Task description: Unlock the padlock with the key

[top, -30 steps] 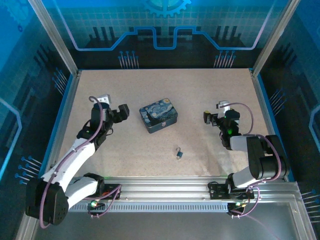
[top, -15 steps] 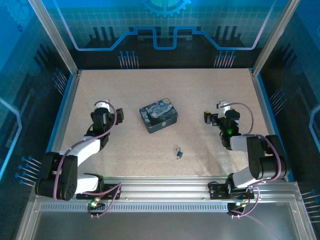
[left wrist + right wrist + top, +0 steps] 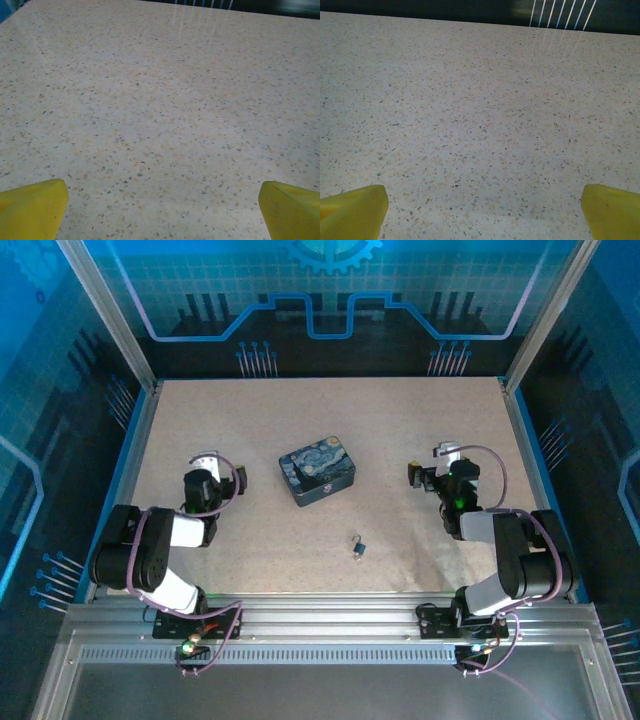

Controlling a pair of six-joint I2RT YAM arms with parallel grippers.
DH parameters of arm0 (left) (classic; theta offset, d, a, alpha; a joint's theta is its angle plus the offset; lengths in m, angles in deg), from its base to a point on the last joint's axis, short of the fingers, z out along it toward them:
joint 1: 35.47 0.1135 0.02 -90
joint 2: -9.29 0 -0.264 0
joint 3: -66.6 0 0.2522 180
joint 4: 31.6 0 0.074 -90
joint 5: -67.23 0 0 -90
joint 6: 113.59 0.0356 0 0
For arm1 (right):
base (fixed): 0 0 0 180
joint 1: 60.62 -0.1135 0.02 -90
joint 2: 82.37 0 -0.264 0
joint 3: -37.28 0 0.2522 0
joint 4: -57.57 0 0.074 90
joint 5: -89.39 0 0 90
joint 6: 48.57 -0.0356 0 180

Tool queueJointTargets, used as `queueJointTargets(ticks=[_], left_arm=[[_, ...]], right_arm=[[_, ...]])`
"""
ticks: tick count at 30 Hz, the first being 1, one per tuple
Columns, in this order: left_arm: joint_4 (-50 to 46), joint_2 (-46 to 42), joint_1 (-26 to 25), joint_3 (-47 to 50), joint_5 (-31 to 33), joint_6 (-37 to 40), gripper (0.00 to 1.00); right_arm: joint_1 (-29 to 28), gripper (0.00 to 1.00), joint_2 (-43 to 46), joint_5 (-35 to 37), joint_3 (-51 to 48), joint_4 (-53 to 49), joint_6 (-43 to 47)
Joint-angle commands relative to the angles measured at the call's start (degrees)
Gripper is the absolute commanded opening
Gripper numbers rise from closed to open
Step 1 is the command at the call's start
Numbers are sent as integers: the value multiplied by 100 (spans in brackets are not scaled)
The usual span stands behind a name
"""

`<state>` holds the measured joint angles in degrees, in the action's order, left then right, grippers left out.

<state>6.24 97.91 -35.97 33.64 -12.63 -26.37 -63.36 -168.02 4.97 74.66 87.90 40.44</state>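
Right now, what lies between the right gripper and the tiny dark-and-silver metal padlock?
That stretch is bare speckled beige tabletop, as seen in the top external view, from the right gripper down to the tiny dark-and-silver metal padlock.

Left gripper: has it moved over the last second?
Yes. In the top view the left gripper has drawn leftward, away from the tin box, which has stayed put.

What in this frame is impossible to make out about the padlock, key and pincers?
Padlock, top view: too small to tell if its shackle is shut.
Key, top view: too small to tell apart from the padlock.
Left pincer and right pincer, wrist views: fingers cut off by the bottom edge.
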Motion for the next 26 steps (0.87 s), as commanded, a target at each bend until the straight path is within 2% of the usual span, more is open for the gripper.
queueJointTargets(ticks=[1, 5, 26], left_arm=[[771, 43, 49, 74, -478, 177, 99], [14, 12, 49, -290, -489, 206, 99], [111, 33, 49, -268, -530, 235, 99]], right_arm=[[-85, 100, -38, 37, 61, -6, 60], [-83, 100, -39, 38, 72, -6, 56], [-127, 100, -49, 89, 86, -33, 99]])
